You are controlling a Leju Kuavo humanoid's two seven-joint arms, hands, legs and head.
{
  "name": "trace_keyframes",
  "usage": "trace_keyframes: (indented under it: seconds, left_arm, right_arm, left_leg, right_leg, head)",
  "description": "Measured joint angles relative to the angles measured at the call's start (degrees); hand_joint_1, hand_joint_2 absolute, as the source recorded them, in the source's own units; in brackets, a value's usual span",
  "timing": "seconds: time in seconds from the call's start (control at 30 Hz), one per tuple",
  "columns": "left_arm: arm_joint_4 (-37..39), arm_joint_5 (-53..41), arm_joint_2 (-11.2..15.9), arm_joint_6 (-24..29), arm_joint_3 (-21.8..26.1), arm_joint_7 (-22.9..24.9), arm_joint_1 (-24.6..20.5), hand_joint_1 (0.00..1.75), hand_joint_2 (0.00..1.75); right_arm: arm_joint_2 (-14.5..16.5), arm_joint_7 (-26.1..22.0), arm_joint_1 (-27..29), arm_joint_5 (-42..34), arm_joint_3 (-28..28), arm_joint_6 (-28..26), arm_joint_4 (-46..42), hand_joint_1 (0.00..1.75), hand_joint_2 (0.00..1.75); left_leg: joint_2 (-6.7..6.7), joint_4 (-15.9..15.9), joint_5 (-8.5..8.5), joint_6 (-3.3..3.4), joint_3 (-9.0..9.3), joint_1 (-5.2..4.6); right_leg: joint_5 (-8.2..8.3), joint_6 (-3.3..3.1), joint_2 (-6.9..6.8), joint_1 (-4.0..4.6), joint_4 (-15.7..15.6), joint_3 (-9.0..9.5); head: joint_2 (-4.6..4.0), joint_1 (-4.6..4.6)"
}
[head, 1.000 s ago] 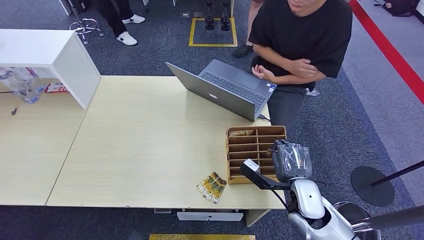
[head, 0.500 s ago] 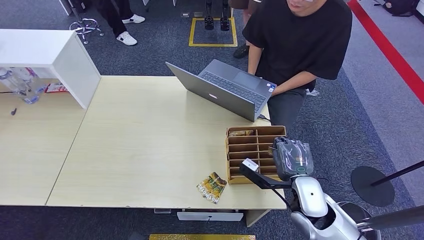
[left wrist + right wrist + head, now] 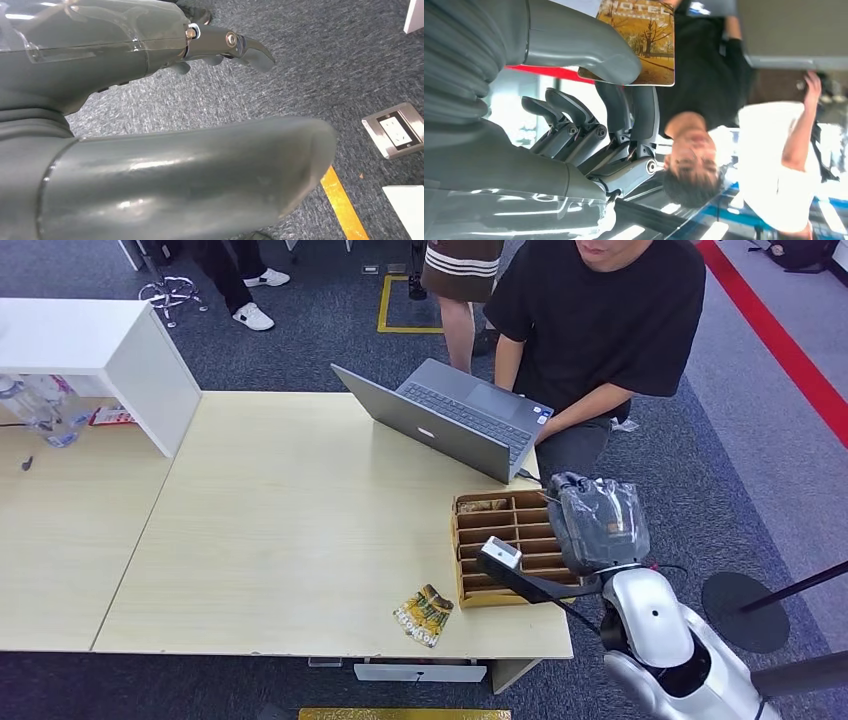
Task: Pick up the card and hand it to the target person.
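Beyond the desk (image 3: 300, 530), right robot hand (image 3: 589, 125) pinches the card (image 3: 641, 42), long axis toward the person (image 3: 704, 100).

From my head view, my right hand (image 3: 597, 523), wrapped in clear plastic, now sits higher and farther from me than a second ago: it has left the near rows of the brown cardboard compartment tray (image 3: 503, 550) and hangs past the tray's far right corner, just beside the person in the black T-shirt (image 3: 600, 320). My silver forearm has followed it. That person no longer keeps both arms folded at the chest; one forearm now reaches down to the edge of the open grey laptop (image 3: 455, 418). A second person in brown shorts with white stripes (image 3: 462, 262) has stepped in behind the laptop.
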Motion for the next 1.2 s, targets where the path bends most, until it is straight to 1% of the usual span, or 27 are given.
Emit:
trace_keyframes:
  seconds: [0.1, 0.23, 0.33, 0.6, 0.7, 0.77, 0.83, 0.9, 1.0, 1.13, 1.2]
  left_arm:
    - [0.00, -0.03, 0.00, -0.01, 0.00, -0.09, 0.00, 0.00, 0.00]
    - [0.00, -0.24, 0.00, -0.09, 0.00, -0.02, -0.04, 0.00, 0.00]
    - [0.00, -0.28, 0.02, -0.11, 0.00, 0.07, -0.06, 0.00, 0.00]
    - [0.00, -0.30, 0.04, -0.11, 0.00, 0.09, -0.07, 0.00, 0.00]
    - [0.00, -0.31, 0.04, -0.11, 0.00, 0.09, -0.07, 0.00, 0.00]
    - [0.00, -0.44, 0.04, -0.13, 0.00, 0.09, -0.08, 0.00, 0.00]
    - [0.00, -0.88, 0.04, -0.28, 0.00, 0.17, -0.14, 0.00, 0.00]
    - [0.00, -1.53, 0.02, -0.50, 0.00, 0.50, -0.40, 0.00, 0.00]
    - [0.00, -2.44, -0.02, -0.92, 0.00, 1.20, -1.12, 0.00, 0.00]
    - [0.00, -3.30, -0.02, -1.44, 0.00, 1.86, -1.84, 0.00, 0.00]
    - [0.00, -3.62, -0.02, -1.62, 0.00, 2.13, -2.12, 0.00, 0.00]
  right_arm:
    - [-0.24, -0.86, -0.74, -4.28, -0.68, -1.74, -2.53, 1.73, 1.75]
    - [-0.31, -2.35, -2.08, -9.53, -2.02, -4.90, -3.39, 1.73, 1.75]
    - [-0.44, -2.87, -2.66, -10.51, -2.78, -5.73, -3.40, 1.73, 1.75]
    - [-0.62, -2.92, -2.97, -10.80, -3.69, -5.86, -3.40, 1.72, 1.75]
    - [-0.62, -2.96, -3.01, -10.88, -3.95, -5.92, -3.40, 1.66, 1.75]
    - [-0.62, -3.18, -3.06, -11.84, -4.15, -6.65, -3.38, 1.64, 1.75]
    - [-0.61, -3.88, -3.36, -13.98, -4.42, -8.69, -3.18, 1.66, 1.75]
    - [-0.60, -4.92, -4.28, -15.54, -4.66, -11.42, -2.18, 1.67, 1.75]
    - [-0.59, -6.22, -6.18, -15.76, -4.96, -14.32, 1.19, 1.69, 1.75]
    - [-0.58, -6.84, -8.32, -15.57, -5.49, -15.73, 6.52, 1.71, 1.75]
    - [-0.57, -6.55, -9.29, -16.71, -5.67, -16.61, 9.05, 1.74, 1.75]
  left_leg:
    - [0.00, 0.00, 0.00, 0.00, 0.00, 0.00]
    - [0.00, 0.00, 0.00, 0.00, 0.01, 0.00]
    - [0.00, 0.00, 0.00, 0.00, 0.01, 0.00]
    - [0.00, 0.00, 0.00, 0.00, 0.00, 0.00]
    - [0.00, 0.00, 0.00, 0.00, 0.00, 0.00]
    - [0.00, 0.00, 0.00, 0.00, 0.00, 0.00]
    - [0.00, 0.00, 0.00, 0.00, -0.01, 0.00]
    - [0.00, 0.00, 0.00, 0.00, -0.02, 0.00]
    - [-0.01, 0.00, 0.01, 0.00, -0.01, 0.00]
    - [-0.01, 0.01, 0.01, 0.00, -0.02, 0.00]
    - [-0.02, 0.01, 0.01, 0.00, -0.02, 0.00]
  right_leg:
    - [0.00, 0.00, 0.00, 0.00, 0.00, 0.00]
    - [0.00, 0.00, 0.00, 0.00, 0.00, 0.00]
    - [0.00, 0.00, 0.00, 0.00, 0.00, 0.00]
    - [0.00, 0.00, 0.00, 0.00, 0.00, 0.00]
    - [0.00, 0.00, 0.00, 0.00, 0.00, 0.00]
    - [0.00, 0.00, 0.00, 0.00, 0.00, 0.00]
    - [0.00, 0.00, 0.00, 0.00, 0.00, 0.00]
    - [0.00, 0.00, 0.00, 0.00, 0.00, 0.00]
    - [0.01, 0.01, -0.01, 0.00, 0.00, 0.01]
    - [0.01, 0.01, -0.01, 0.00, 0.01, 0.01]
    - [0.01, 0.01, -0.02, 0.00, 0.01, 0.01]
  head:
    - [0.00, 0.00]
    - [0.00, 0.00]
    - [0.00, -0.01]
    - [0.00, -0.01]
    - [0.00, -0.01]
    - [0.00, 0.00]
    - [0.00, 0.00]
    - [0.00, -0.01]
    - [0.00, 0.00]
    - [0.00, -0.01]
    - [0.00, -0.01]
